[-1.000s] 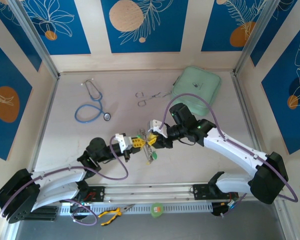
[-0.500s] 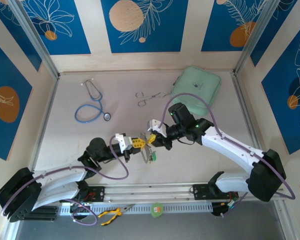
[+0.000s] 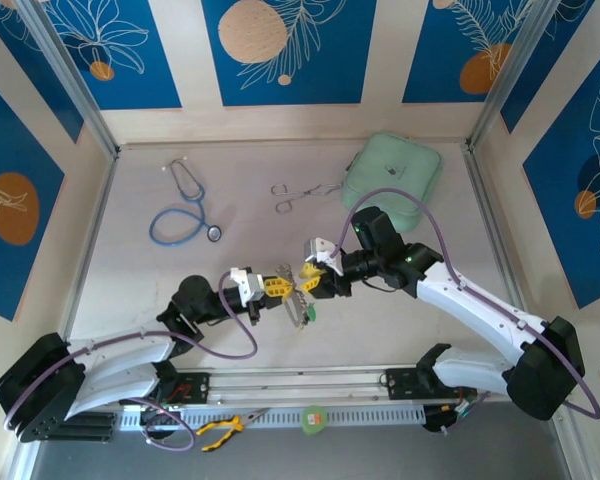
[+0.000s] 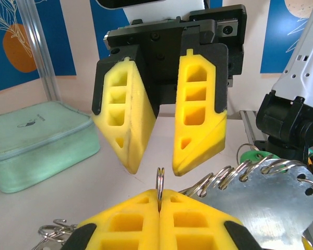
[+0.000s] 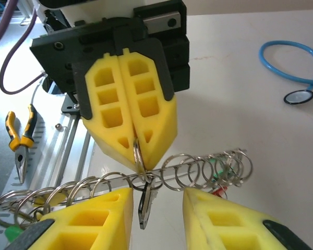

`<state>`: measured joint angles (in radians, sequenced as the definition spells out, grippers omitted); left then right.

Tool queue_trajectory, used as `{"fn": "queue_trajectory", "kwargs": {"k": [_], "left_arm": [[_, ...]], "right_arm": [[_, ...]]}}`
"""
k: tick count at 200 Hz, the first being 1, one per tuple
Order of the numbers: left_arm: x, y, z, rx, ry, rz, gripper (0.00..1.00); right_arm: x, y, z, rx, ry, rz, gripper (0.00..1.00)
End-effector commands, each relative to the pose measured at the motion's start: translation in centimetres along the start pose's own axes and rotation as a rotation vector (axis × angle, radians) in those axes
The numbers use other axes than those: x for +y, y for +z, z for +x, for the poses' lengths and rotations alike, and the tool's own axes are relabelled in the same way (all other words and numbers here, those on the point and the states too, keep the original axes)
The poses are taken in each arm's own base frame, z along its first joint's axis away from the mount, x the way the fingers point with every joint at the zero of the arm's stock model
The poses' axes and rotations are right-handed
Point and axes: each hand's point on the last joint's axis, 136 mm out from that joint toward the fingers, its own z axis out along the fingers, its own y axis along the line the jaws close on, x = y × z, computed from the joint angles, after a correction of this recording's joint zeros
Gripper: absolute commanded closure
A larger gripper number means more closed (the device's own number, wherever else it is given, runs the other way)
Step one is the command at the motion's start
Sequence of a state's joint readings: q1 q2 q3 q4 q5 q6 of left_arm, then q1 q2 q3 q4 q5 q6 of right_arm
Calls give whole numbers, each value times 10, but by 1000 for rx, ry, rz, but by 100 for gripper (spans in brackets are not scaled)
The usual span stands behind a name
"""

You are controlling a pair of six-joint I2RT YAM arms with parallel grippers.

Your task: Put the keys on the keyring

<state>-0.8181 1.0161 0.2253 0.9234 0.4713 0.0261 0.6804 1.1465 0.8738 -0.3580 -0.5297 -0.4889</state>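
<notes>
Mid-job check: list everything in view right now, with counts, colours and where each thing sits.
keyring: one, pale grey, hanging between the grippers, strung with steel rings
keys: count unclear; one dark blade hangs from the pinched ring, a green head shows in the bunch
split ring: one, steel, in the left gripper
stethoscope: one, blue tubing, far left of table
forceps: one, steel, far centre
pouch: one, mint green, far right
pliers: one, yellow-black handles, near rail
left gripper: yellow fingers, shut on the split ring
right gripper: yellow fingers, open, facing the left one
</notes>
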Motion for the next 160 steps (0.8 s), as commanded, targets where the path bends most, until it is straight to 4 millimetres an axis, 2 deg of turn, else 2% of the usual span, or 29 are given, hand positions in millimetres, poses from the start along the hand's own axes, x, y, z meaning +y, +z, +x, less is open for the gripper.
{"fn": "queue_trajectory", "kwargs": {"k": [1, 18, 36, 49, 78, 110, 123, 142, 160], "left_arm": [[-3, 0, -20, -67, 35, 24, 100], [-3, 1, -20, -67, 35, 26, 100], [-5, 0, -19, -71, 34, 30, 100], [-6, -2, -18, -75, 32, 30, 100], [-3, -11, -19, -124, 3, 19, 100], [-1, -12, -24, -168, -21, 35, 100], [-1, -11, -27, -184, -25, 42, 100], [0, -10, -30, -203, -32, 49, 100], [-1, -10, -32, -211, -38, 56, 100]], "right_arm": [[9, 1, -6, -31, -29, -43, 69], [3, 2, -6, -26, -30, -15, 69], [-9, 3, 4, 7, -14, 47, 68], [-11, 2, 10, 17, -2, 61, 68], [0, 13, 22, 51, 23, 14, 66], [12, 29, 16, 16, 35, -35, 63], [12, 33, 15, 0, 40, -37, 59], [9, 38, 23, 13, 66, -17, 54], [7, 40, 28, 16, 86, -6, 53]]}}
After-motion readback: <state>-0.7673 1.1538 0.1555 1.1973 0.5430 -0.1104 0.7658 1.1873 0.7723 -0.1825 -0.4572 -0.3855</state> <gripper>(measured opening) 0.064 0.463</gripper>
